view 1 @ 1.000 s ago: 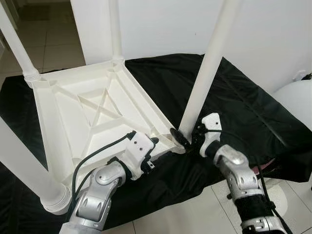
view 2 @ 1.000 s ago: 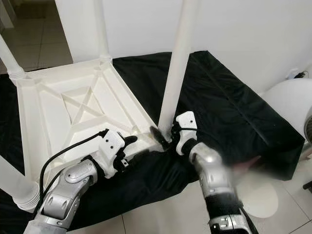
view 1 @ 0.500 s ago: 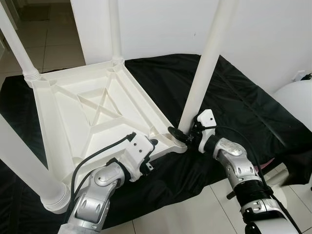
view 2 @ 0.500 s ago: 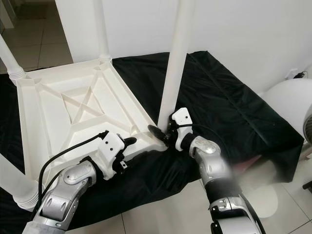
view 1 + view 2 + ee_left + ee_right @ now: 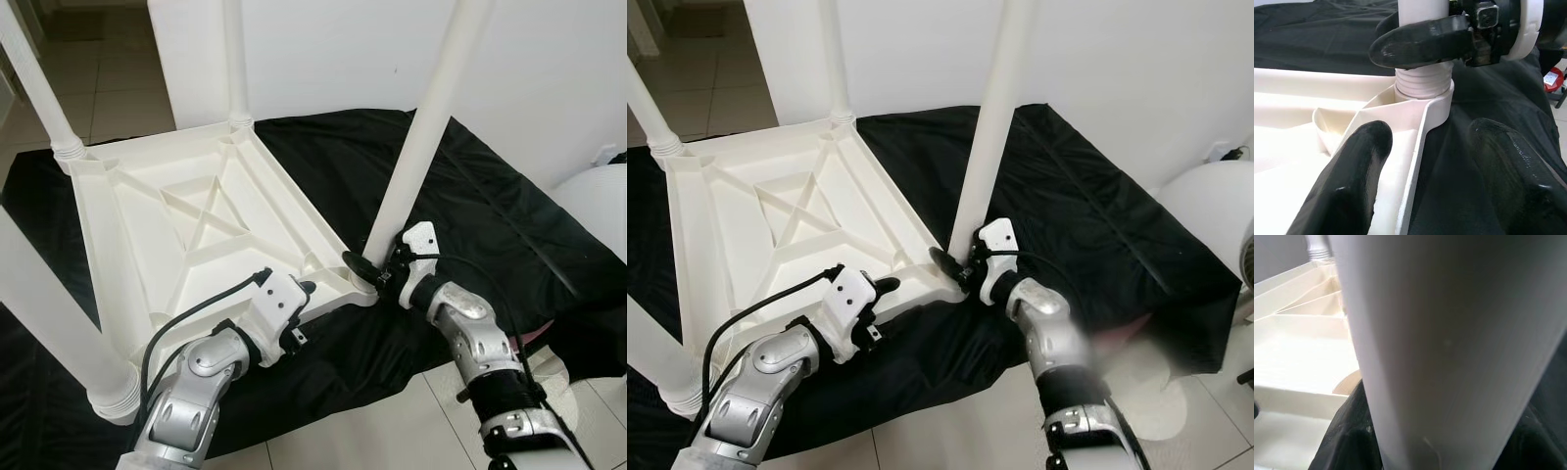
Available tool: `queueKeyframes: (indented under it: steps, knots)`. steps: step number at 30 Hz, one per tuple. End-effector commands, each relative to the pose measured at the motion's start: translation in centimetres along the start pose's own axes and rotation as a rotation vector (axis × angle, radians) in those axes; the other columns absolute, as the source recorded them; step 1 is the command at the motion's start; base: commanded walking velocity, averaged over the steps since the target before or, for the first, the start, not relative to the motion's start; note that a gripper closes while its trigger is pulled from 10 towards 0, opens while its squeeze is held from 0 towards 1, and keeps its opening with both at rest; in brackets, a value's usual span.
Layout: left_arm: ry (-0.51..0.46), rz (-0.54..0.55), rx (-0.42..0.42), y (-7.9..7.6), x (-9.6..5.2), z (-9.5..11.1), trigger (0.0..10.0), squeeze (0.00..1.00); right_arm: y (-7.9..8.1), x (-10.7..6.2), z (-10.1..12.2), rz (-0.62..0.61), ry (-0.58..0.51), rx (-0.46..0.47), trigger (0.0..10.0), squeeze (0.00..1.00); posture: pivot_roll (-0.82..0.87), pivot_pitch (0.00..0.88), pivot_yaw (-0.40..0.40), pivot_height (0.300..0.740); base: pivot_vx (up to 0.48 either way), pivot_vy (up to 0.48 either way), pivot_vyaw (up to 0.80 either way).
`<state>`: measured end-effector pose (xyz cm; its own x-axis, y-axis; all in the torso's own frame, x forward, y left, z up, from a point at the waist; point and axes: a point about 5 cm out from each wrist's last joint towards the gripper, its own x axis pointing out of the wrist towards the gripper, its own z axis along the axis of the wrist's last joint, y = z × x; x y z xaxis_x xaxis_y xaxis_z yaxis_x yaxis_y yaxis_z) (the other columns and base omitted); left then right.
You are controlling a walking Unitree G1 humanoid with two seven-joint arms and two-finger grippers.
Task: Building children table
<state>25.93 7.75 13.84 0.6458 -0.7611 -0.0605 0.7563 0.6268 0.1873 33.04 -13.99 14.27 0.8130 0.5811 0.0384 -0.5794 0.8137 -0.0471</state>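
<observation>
The right gripper (image 5: 377, 272) has crept closer round the leg (image 5: 419, 147), clenched at its base. In the head views, the upturned table (image 5: 186, 225) lies on black cloth (image 5: 1087, 220), at ten o'clock from that gripper. In the left wrist view, the left gripper (image 5: 1425, 171) straddles the table's rim, fingers (image 5: 1352, 171) spread.

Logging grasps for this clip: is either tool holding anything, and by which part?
The right tool grips the near table leg at its base, just above the threaded socket. The left tool is open over the tabletop's edge, holding nothing.
</observation>
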Motion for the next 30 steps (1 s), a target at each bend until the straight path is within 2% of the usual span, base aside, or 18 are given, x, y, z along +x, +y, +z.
queueKeyframes:
  steps: [1, 2, 3, 5, 9, 10, 14, 16, 17, 20, 22, 30]
  knots:
    - [-0.001, 0.074, -0.003, 0.2, -0.1, 0.0, 10.0, 0.00, -0.3, -0.4, -0.5, -0.075, 0.018, 0.052, 10.0, 0.00, -0.02, 0.060, -0.036, 0.740, 0.000, 0.000, 0.00]
    - [-0.001, 0.069, -0.003, 0.1, 0.0, 0.0, 10.0, 0.00, -0.2, -0.4, -0.3, -0.145, 0.021, 0.072, 10.0, 0.00, -0.02, 0.060, -0.035, 0.740, 0.000, 0.000, 0.00]
    - [-0.001, 0.069, -0.003, 0.1, 0.0, 0.0, 10.0, 0.00, -0.2, -0.4, -0.3, -0.145, 0.021, 0.072, 10.0, 0.00, -0.02, 0.060, -0.035, 0.740, 0.000, 0.000, 0.00]
    - [0.001, 0.057, 0.002, -0.1, 0.0, 0.0, 10.0, 0.00, 0.2, -0.6, 0.1, -0.240, 0.010, 0.089, 10.0, 0.00, -0.03, 0.059, -0.037, 0.740, 0.000, 0.000, 0.00]
    - [0.003, 0.056, 0.005, 0.0, 0.0, -0.1, 10.0, 0.00, 0.9, -1.0, -0.3, -0.330, 0.031, 0.093, 10.0, 0.00, -0.03, 0.057, -0.039, 0.740, 0.000, 0.000, 0.00]
    - [0.004, 0.058, 0.007, 0.1, 0.0, -0.1, 10.0, 0.00, 1.8, -1.3, -0.6, -0.396, 0.053, 0.078, 10.0, 0.00, -0.03, 0.054, -0.040, 0.740, 0.000, 0.000, 0.00]
    - [-0.001, 0.058, 0.006, 0.1, 0.1, 0.0, 10.0, 0.00, 2.9, -1.5, -1.0, -0.475, 0.059, 0.084, 10.0, 0.00, -0.03, 0.049, -0.042, 0.740, 0.000, 0.000, 0.00]
    - [-0.004, 0.053, 0.007, -0.1, 0.3, 0.0, 10.0, 0.00, 4.1, -1.5, -1.1, -0.549, 0.057, 0.112, 10.0, 0.00, -0.03, 0.044, -0.042, 0.740, 0.000, 0.000, 0.00]
    - [-0.004, 0.053, 0.007, -0.1, 0.3, 0.0, 10.0, 0.00, 4.1, -1.5, -1.1, -0.549, 0.057, 0.112, 10.0, 0.00, -0.03, 0.044, -0.042, 0.740, 0.000, 0.000, 0.00]
    - [-0.007, 0.047, 0.008, -0.2, 0.4, 0.0, 10.0, 0.00, 5.4, -1.2, -1.1, -0.567, 0.056, 0.132, 10.0, 0.00, -0.03, 0.032, -0.039, 0.740, 0.000, 0.000, 0.00]
    - [-0.007, 0.045, 0.007, -0.2, 0.4, 0.0, 10.0, 0.00, 5.5, -1.2, -1.0, -0.566, 0.061, 0.133, 10.0, 0.00, -0.03, 0.031, -0.038, 0.740, 0.000, 0.000, 0.00]
    - [-0.007, 0.033, 0.014, -0.2, 0.6, 0.0, 10.0, 0.00, 4.9, -1.5, -1.0, -0.583, 0.082, 0.108, 10.0, 0.00, -0.03, 0.029, -0.039, 0.740, 0.000, 0.000, 0.00]
